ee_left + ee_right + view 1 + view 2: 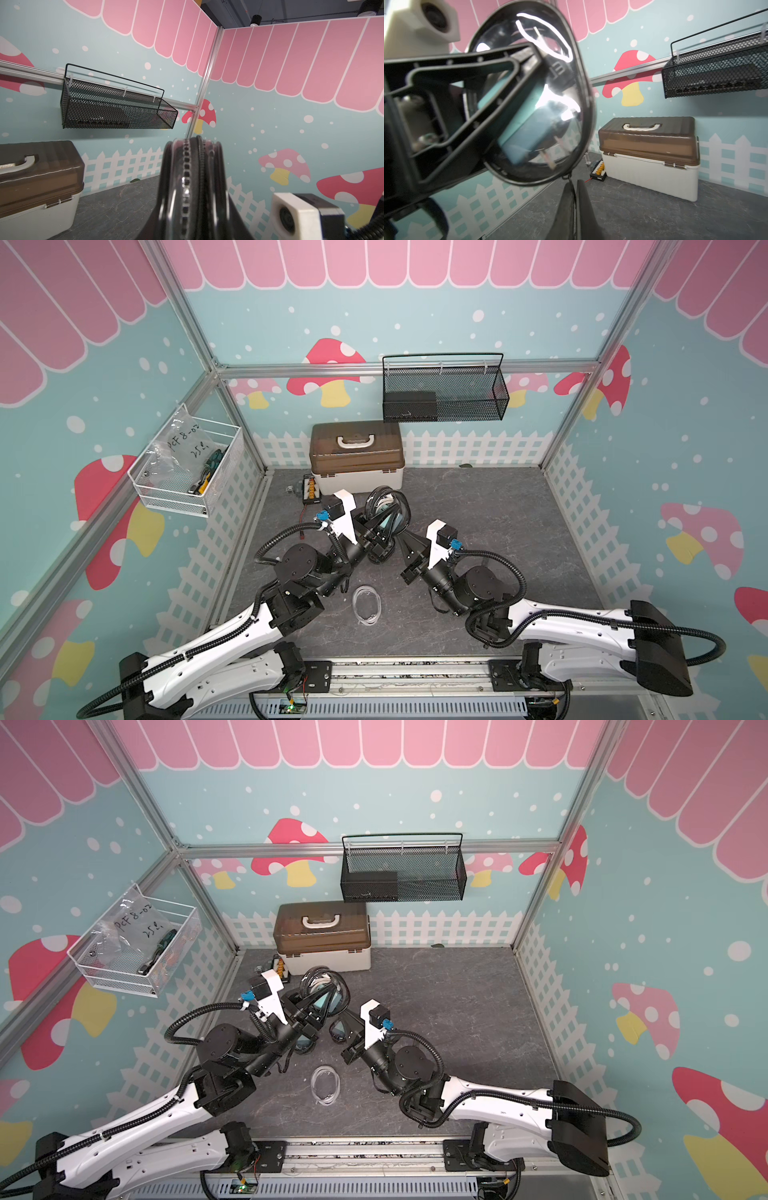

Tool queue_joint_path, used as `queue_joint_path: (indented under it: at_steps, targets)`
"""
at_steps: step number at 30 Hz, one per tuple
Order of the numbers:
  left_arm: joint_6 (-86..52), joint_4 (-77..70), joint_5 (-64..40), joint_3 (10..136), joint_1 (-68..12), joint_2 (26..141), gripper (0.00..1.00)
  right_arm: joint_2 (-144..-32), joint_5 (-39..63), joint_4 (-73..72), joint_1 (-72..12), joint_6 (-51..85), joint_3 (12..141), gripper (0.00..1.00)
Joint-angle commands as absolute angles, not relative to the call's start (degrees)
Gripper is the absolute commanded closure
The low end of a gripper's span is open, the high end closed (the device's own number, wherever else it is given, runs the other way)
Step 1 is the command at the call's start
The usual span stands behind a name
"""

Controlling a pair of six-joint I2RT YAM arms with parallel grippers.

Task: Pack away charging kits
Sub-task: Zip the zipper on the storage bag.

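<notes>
The left gripper [388,517] is partly closed, clamping a black-rimmed pouch [577,83] upright by its faces; inside sit a teal adapter [525,128] and white cable [566,58]. At its rim, the right gripper [574,203] is pinched fully together on the zipper pull [567,177]. Another pouch [338,1032] lies on the table beneath the grippers. Beyond both stands the brown-lidded box [648,133].

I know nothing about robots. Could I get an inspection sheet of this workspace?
Surface: grey stone-look tabletop.
Job's things: black-rimmed pouch, teal adapter inside, held up; another pouch below the arms; white oval item nearer the front.
Clutter: brown-lidded box, connector board.
Grippers: left gripper clamps the pouch; right gripper shut beside its rim.
Cables: black arm hoses; red wire by the board.
Surroundings: black mesh basket, white wire basket on walls.
</notes>
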State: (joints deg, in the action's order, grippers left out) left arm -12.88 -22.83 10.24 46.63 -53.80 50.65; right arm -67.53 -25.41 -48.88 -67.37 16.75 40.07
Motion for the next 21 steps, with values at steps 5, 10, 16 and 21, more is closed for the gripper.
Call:
queue_joint_path:
  at_steps: [5, 10, 16, 21]
  targets:
    - [-14.3, -20.6, 8.2, 47.0, -53.6, 47.8, 1.0, -63.7, -27.6, -48.8, -63.1, 14.3, 38.6, 1.0]
    - [-15.7, -18.9, 6.6, 45.4, -52.5, 46.3, 1.0, -61.0, -24.6, -45.7, -60.4, 12.9, 38.6, 1.0]
    - [-19.0, -11.8, -3.3, 47.7, -47.7, 47.2, 1.0, -59.1, -20.6, -41.9, -57.5, 9.0, 39.5, 1.0]
    - [-18.8, -3.4, -10.2, 50.4, -46.8, 49.5, 1.0, -57.1, -16.5, -36.9, -55.1, 3.7, 40.9, 1.0]
